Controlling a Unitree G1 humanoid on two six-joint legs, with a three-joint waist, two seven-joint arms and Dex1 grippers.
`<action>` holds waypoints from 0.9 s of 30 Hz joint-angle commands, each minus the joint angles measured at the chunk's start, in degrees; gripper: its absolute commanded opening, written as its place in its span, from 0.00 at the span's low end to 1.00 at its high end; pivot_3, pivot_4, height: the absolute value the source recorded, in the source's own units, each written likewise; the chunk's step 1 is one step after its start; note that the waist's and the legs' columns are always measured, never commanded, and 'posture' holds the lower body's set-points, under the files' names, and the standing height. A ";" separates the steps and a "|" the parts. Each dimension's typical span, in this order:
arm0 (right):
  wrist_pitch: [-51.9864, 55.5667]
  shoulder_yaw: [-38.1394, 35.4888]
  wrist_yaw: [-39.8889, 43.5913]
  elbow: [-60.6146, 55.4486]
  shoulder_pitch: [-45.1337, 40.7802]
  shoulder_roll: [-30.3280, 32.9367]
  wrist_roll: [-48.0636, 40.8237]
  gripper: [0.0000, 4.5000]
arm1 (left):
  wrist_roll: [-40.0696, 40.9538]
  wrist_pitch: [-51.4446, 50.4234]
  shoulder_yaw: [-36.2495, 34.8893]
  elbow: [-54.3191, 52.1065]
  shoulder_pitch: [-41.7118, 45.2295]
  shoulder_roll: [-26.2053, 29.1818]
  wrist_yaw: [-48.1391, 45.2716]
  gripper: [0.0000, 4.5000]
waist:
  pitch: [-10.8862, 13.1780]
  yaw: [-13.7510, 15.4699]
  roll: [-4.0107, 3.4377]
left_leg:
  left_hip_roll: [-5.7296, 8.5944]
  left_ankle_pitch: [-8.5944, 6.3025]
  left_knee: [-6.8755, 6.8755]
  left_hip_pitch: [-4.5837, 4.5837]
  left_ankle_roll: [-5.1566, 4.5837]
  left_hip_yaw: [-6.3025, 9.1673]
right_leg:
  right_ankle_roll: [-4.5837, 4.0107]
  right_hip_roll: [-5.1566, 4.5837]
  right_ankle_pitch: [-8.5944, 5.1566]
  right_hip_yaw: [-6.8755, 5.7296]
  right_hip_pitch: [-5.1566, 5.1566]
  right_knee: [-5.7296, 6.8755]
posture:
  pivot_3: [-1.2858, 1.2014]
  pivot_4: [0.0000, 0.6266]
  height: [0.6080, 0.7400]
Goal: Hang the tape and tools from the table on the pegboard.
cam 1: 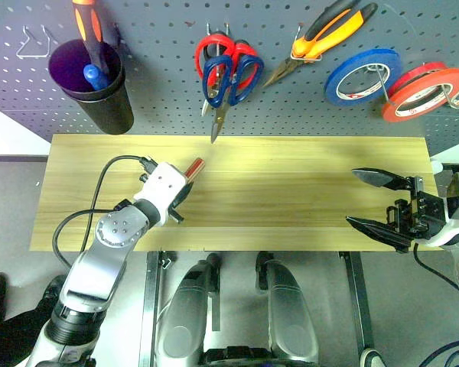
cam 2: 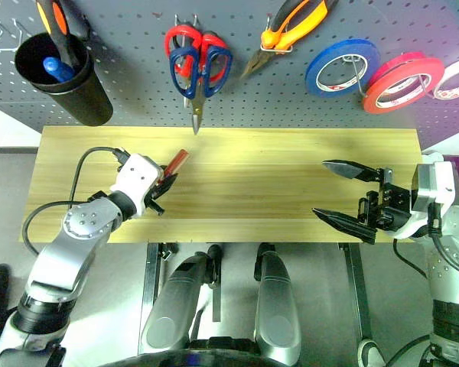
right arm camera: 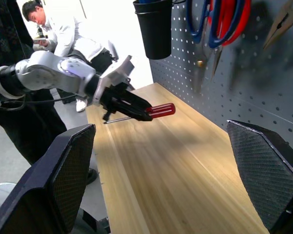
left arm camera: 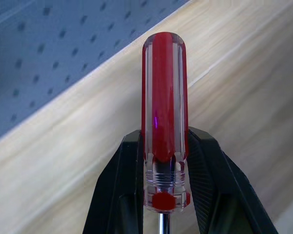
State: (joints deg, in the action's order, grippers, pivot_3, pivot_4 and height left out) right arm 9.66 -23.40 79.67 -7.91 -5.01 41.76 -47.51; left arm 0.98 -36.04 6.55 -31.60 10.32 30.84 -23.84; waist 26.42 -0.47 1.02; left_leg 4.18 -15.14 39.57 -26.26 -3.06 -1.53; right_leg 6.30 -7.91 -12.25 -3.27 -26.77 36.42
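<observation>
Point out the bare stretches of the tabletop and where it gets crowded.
The table is bare between the left gripper, shut on the red-handled screwdriver, and the open right gripper. Crowding is up on the pegboard: cup, scissors, pliers, tape rolls.

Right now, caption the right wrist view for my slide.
Left gripper holds the red-handled screwdriver above the table, beside the pegboard.
</observation>
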 commanded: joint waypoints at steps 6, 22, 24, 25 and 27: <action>1.51 -2.71 3.56 2.51 0.14 0.86 -2.98 1.00 | -6.63 17.93 -4.17 -7.94 -3.66 4.49 0.87 0.20 | 0.00 0.13 0.00 | 0.00 0.03 -0.41 0.00 -0.05 0.00 | -0.02 0.00 0.02 -0.05 -0.01 -0.38 | 0.51 0.76 0.66; 0.15 -1.28 7.26 10.15 -5.44 0.03 -1.21 1.00 | -2.74 5.93 -9.74 -13.90 9.24 1.51 -0.39 0.20 | 0.00 1.49 0.00 | 0.01 0.11 -0.39 -0.01 0.05 0.02 | -0.06 0.06 0.06 -0.18 0.00 -0.31 | 0.53 0.73 0.66; 0.35 -1.10 7.95 10.49 -5.95 -0.20 -1.50 1.00 | -2.01 4.50 -9.62 -13.68 11.03 1.34 -0.87 0.20 | 0.00 1.47 0.00 | 0.01 0.12 -0.36 0.00 0.07 0.04 | -0.06 0.07 0.07 -0.20 0.03 -0.28 | 0.53 0.72 0.66; 0.28 -0.90 8.17 10.62 -6.28 -0.34 -1.40 1.00 | -1.82 4.15 -9.63 -13.40 12.14 1.17 -0.74 0.20 | 0.00 1.46 0.00 | 0.01 0.13 -0.35 0.00 0.08 0.04 | -0.05 0.08 0.07 -0.20 0.03 -0.27 | 0.53 0.71 0.66; 0.01 -0.54 8.39 11.14 -6.97 -0.61 -0.95 1.00 | -0.88 4.10 -9.32 -13.52 13.67 1.04 -1.18 0.20 | -0.01 1.46 0.01 | 0.01 0.14 -0.35 0.01 0.09 0.05 | -0.05 0.10 0.08 -0.21 0.03 -0.26 | 0.54 0.71 0.66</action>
State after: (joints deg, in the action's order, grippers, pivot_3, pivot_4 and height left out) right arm 10.61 -23.24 87.24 2.80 -11.91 41.46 -48.35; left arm -0.65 -32.26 -1.64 -42.21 23.14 31.97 -24.90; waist 26.42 0.98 1.03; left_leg 4.19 -15.00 39.22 -26.25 -2.97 -1.48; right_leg 6.25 -7.80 -12.17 -3.49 -26.74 36.16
